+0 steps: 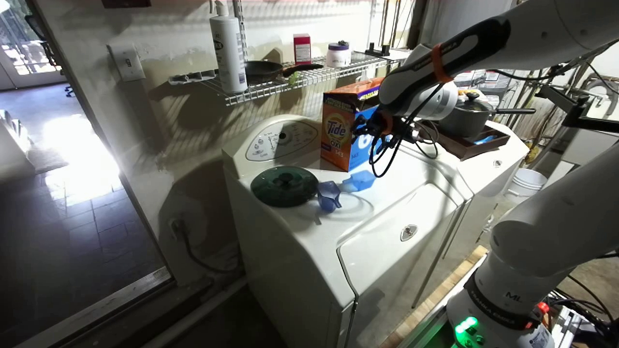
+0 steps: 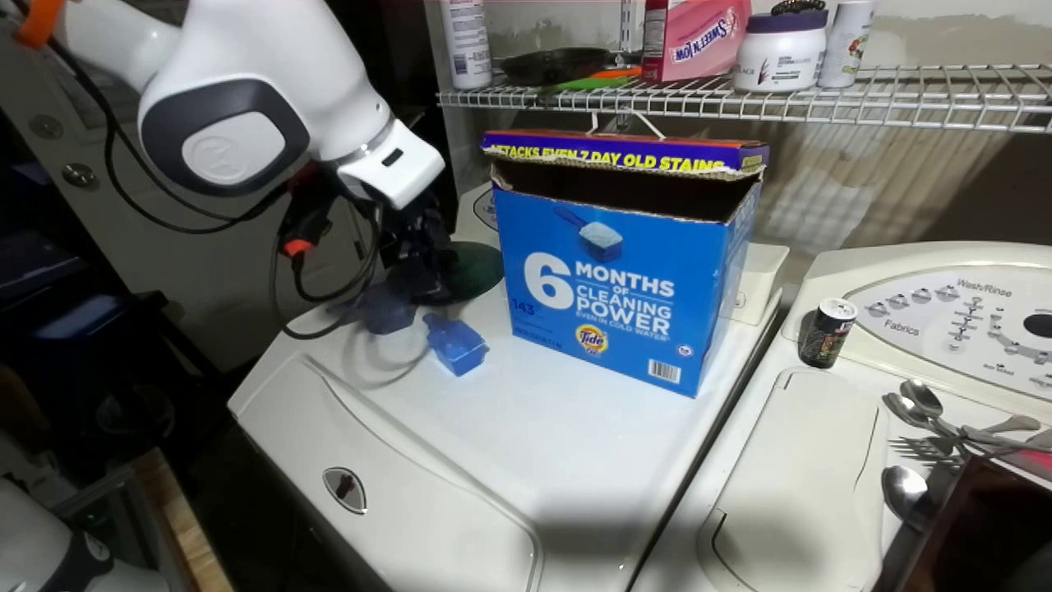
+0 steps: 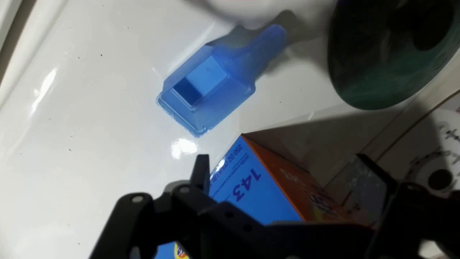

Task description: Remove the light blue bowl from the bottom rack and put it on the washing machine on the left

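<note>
Can't spot an actual light blue bowl; closest match is the blue detergent scoop (image 3: 226, 100) on the left washing machine (image 2: 534, 436), handle clear of the Tide box (image 2: 616, 279), so probably easily grabbed. Claw's (image 3: 282, 160) spread, holding nothing.

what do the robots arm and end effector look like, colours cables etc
The arm is white and rounded, with black panels, an orange band and a black collar lettered Franka Emika. Black cables loop near the wrist. The end effector is black with two fingers.

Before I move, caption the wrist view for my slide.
Open gripper over the white machine, with blue scoop, dark green lid and detergent box.
</note>
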Motion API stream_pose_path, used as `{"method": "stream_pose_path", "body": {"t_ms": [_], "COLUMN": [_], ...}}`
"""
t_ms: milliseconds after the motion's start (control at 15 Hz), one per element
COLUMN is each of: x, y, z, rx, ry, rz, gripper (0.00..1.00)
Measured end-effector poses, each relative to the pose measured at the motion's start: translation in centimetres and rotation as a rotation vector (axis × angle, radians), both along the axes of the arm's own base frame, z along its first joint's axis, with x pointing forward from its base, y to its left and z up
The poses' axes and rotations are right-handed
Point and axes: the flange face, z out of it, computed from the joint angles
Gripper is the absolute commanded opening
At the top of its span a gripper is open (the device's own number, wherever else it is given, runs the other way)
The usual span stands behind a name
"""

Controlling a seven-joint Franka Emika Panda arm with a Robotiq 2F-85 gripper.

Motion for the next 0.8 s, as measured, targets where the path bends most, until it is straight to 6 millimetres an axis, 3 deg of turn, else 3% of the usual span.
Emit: {"method": "stream_pose_path", "body": {"t_ms": [400,800], "x": [-0.8,-0.7], "y": [1.3,0.7], "z": [6.8,14.3], "rx": [0.004,-0.134], "ry": [0.166,0.312], "rz": [0.268,0.389], "gripper": [1.0,1.0]}}
